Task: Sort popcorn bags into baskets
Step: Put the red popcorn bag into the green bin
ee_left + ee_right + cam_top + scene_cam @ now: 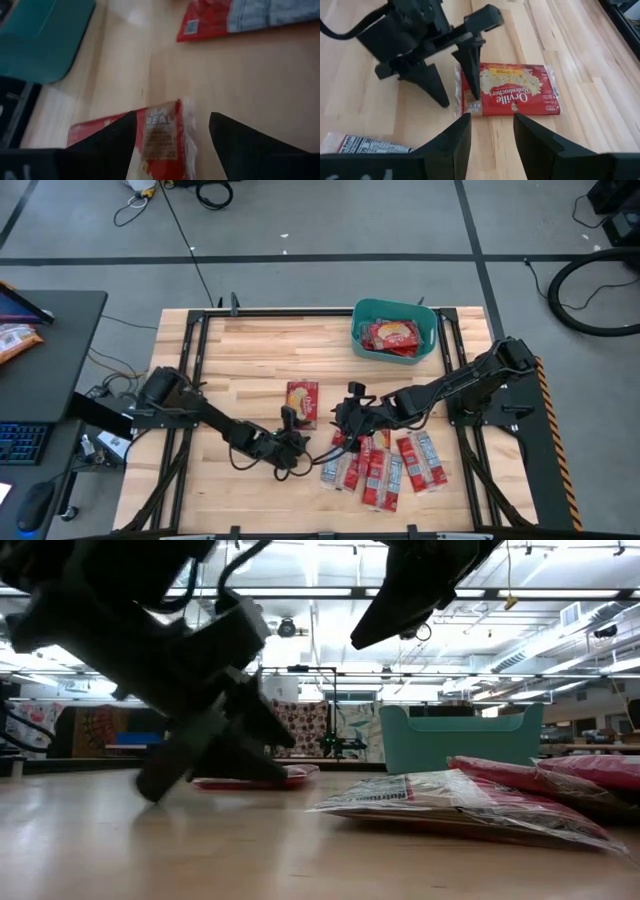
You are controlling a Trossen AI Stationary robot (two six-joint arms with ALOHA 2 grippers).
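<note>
Viewing: I see a lone popcorn bag flat mid-bench.
Left claw: spread, straddling the bag's near end.
Right claw: spread, just right of it.
Basket: far right, holding bags.

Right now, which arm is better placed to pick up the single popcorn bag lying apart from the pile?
Probably the left. The left hand is open with its fingers astride the edge of the single popcorn bag. The right hand, also open, is close beside the bag but not around it.

I see bright, even ceiling strip lights glaring in my low view; near arms blur dark, and my left wrist view is soft.
</note>
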